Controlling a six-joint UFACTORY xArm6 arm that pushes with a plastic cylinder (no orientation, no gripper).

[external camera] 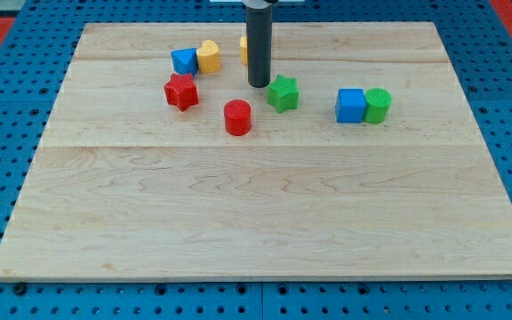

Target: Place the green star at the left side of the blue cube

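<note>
Our rod carries no end effector, so nothing grasps; my tip [259,84] rests on the desk [256,213] just left of the green star [283,92]. The star lies well left of the blue cube [350,105], which touches a green cylinder [378,105] on its right.

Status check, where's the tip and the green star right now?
My tip just left of the green star, close beside it. Blue cube off to the view's right, green cylinder touching its far side. Path between star and cube open.
</note>
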